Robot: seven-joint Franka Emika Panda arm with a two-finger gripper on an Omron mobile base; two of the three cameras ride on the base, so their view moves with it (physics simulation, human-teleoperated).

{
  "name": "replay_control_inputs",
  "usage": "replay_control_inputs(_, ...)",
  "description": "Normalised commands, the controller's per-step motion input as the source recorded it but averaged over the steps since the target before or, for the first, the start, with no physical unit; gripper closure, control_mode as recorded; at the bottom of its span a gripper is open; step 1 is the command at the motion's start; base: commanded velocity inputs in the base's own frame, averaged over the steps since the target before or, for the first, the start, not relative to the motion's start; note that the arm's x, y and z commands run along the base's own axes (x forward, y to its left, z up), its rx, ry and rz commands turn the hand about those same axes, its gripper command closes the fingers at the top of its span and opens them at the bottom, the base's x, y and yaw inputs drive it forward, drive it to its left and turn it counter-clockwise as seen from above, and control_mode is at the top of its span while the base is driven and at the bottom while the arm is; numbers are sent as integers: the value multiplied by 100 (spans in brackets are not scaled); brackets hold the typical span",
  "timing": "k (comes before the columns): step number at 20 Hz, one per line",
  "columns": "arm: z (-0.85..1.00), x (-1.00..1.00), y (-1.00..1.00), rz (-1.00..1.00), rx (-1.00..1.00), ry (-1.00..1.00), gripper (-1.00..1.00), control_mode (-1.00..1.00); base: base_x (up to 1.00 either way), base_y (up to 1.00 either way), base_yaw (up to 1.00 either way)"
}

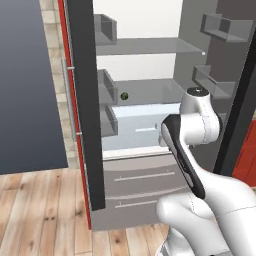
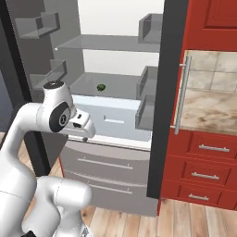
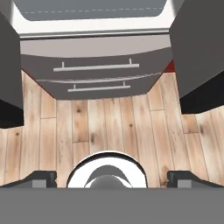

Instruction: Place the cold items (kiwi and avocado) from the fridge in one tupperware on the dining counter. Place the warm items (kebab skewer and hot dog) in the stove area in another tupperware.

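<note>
The end effector (image 3: 112,177), spread wide and empty, faces the floor; next it must reach the avocado (image 1: 124,96) on the fridge shelf (image 1: 150,90).

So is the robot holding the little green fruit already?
No, the small round dark green fruit sits alone on the grey fridge shelf, while the hand view looks down at the wooden floor.
</note>
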Motion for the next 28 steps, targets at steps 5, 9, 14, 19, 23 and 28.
replay_control_inputs(5, 0, 0, 0, 0, 0, 0, -100, 100, 30, 5, 0)
replay_control_inputs(9, 0, 0, 0, 0, 0, 0, -100, 100, 79, -13, 0)
replay_control_inputs(14, 0, 0, 0, 0, 0, 0, -100, 100, 51, -3, 0)
replay_control_inputs(19, 0, 0, 0, 0, 0, 0, -100, 100, 71, -26, 3)
replay_control_inputs(23, 0, 0, 0, 0, 0, 0, -100, 100, 42, -8, 2)
replay_control_inputs(28, 0, 0, 0, 0, 0, 0, -100, 100, 23, 0, 1)
